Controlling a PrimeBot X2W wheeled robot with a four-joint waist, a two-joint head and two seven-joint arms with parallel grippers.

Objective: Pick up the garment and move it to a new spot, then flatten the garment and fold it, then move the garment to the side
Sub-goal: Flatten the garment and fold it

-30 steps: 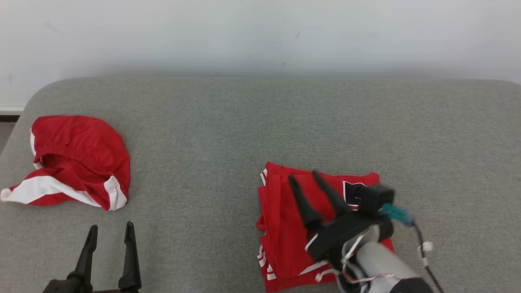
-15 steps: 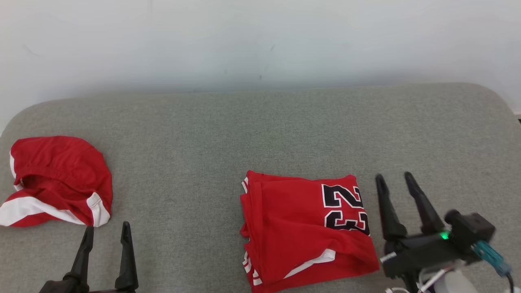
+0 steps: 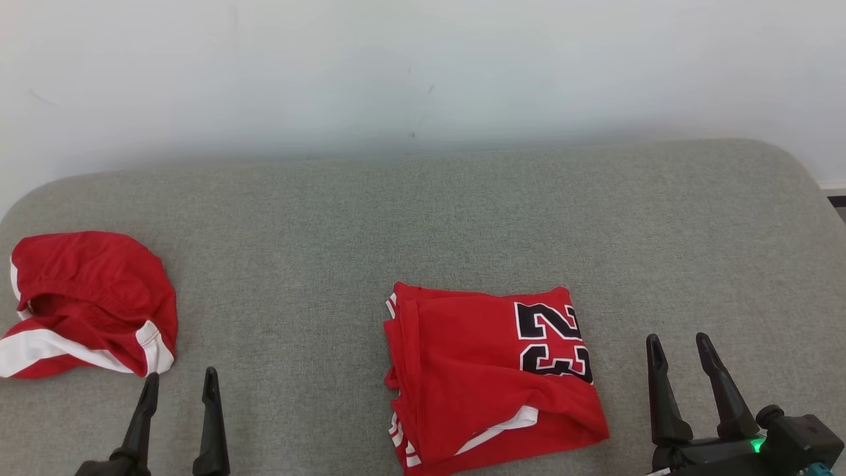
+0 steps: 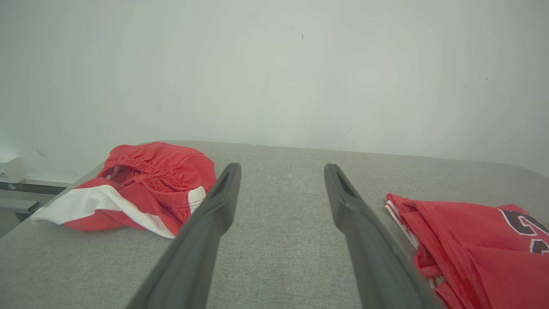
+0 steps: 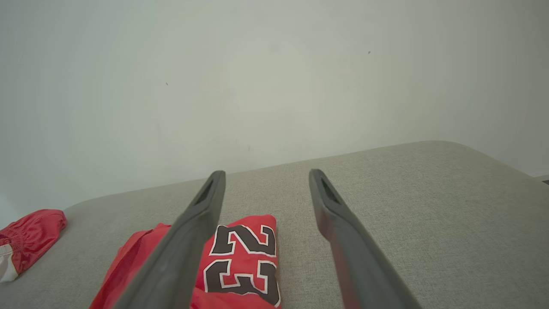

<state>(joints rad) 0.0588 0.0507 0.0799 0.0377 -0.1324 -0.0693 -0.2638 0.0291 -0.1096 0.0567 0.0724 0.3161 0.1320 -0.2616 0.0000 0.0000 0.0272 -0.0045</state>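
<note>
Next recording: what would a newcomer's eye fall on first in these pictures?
A folded red jersey with a black 23 lies at the near middle of the grey padded surface. A crumpled red and white garment sits at its far left end. The left gripper and right gripper stand open and empty, one to each side of the jersey.

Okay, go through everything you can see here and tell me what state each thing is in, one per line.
jersey: folded, lying on the pad, number 23 facing up, not held.
shorts: crumpled, unfolded, at the pad's left end.
left gripper: open, empty.
right gripper: open, empty, right of the jersey and clear of it.
</note>
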